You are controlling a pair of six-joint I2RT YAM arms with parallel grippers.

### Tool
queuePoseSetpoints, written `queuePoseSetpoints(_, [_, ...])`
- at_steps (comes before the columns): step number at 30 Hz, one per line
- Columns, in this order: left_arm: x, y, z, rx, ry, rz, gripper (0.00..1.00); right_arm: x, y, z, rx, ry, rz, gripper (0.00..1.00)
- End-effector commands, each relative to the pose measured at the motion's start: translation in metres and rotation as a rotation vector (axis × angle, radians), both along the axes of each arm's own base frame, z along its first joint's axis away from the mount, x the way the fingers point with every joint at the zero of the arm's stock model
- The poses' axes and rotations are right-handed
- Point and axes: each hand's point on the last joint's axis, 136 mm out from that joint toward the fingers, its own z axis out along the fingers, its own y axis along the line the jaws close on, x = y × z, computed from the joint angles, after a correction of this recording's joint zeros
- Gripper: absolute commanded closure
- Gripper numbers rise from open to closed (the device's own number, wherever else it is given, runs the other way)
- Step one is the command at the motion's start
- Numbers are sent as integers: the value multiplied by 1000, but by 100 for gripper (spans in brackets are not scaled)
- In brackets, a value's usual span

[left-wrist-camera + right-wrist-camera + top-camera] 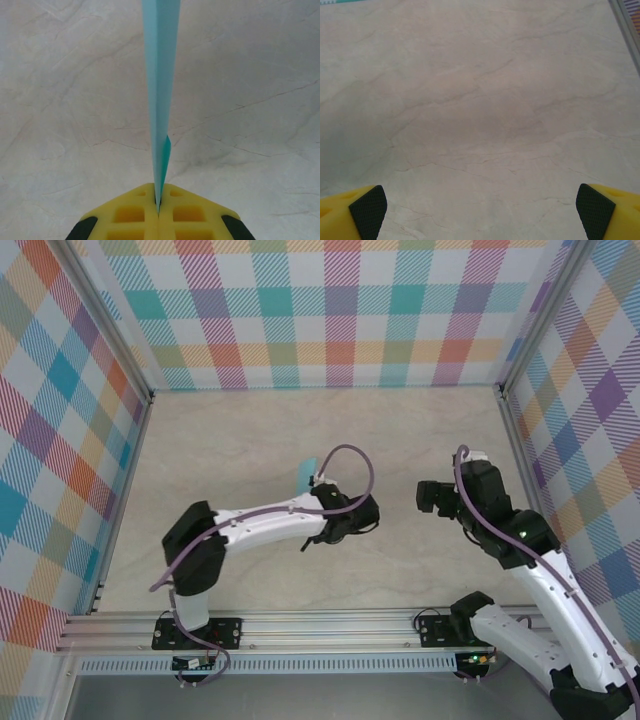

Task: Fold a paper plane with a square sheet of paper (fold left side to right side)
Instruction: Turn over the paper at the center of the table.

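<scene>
The paper plane is a slim turquoise dart standing on edge, running straight away from the jaws in the left wrist view. My left gripper is shut on its near tip, the yellow fingers pressed together around the paper. From above, a small part of the paper plane sticks out beyond my left gripper near the table's middle. My right gripper hovers to the right of it, apart from the paper. In the right wrist view my right gripper stands wide open over bare table, with nothing between its pads.
The beige marbled table is walled by plaid panels at the back and both sides. An aluminium rail carrying the arm bases runs along the near edge.
</scene>
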Motion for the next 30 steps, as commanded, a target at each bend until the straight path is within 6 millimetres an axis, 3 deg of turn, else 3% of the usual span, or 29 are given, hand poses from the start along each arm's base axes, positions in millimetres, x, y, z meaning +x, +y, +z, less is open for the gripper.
queuePoseSetpoints(1, [-3,4,-8,72,14,60,100,-15,-21,19,-6,-44,-73,0])
queuePoseSetpoints(5, [-6,-11,-41,100,102,96,100,-24,-27,28,2,-68,-85,0])
queuePoseSetpoints(11, [-9,-29,-77,122,196,114,100,-28,-30,19,-14,-36,-85,0])
queuePoseSetpoints(18, [-4,-56,-95,5,302,107,98,-32,-31,7,-42,10,-82,0])
queuePoseSetpoints(24, [2,-70,-100,-118,380,96,89,-32,-31,1,-63,43,-71,0])
queuePoseSetpoints(30, [1,-98,-79,-277,420,-12,63,-28,-21,-3,-51,66,-33,0])
